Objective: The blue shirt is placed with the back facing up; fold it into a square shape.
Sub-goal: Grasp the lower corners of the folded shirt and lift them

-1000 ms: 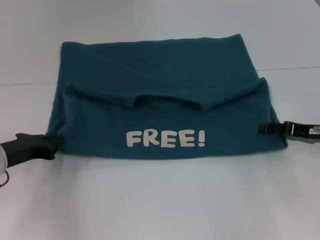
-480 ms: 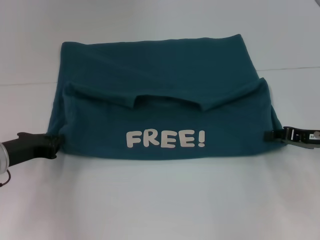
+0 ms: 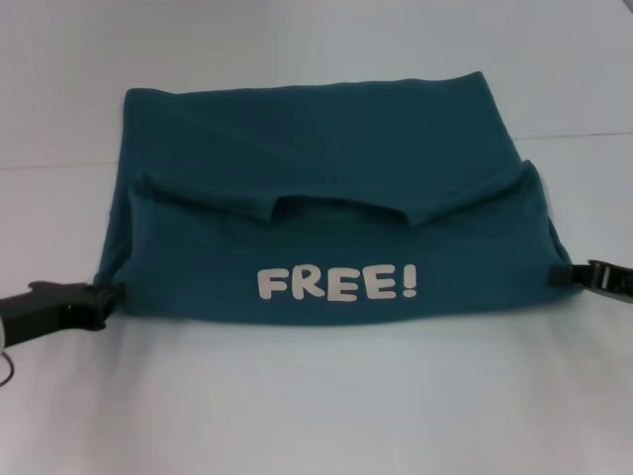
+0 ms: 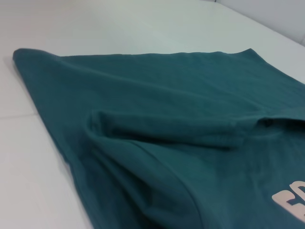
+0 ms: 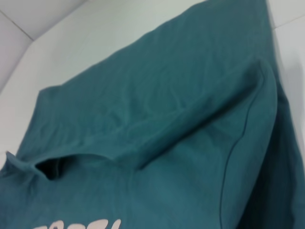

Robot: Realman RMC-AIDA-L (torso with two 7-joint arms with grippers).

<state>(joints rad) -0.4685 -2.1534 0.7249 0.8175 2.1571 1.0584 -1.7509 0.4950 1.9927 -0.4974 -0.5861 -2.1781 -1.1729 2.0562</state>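
We see the blue shirt [image 3: 326, 198] lying folded across the middle of the white worktop [image 3: 316, 396], its near half doubled over so the white "FREE!" lettering [image 3: 336, 284] faces up. In the head view the left pincer [image 3: 99, 297] meets the shirt's near left corner and the right pincer [image 3: 566, 277] its near right edge; both seem to touch cloth, though we cannot tell how their fingers stand. Only the wrist views show the folded sleeve hems closely, and neither shows any fingers.
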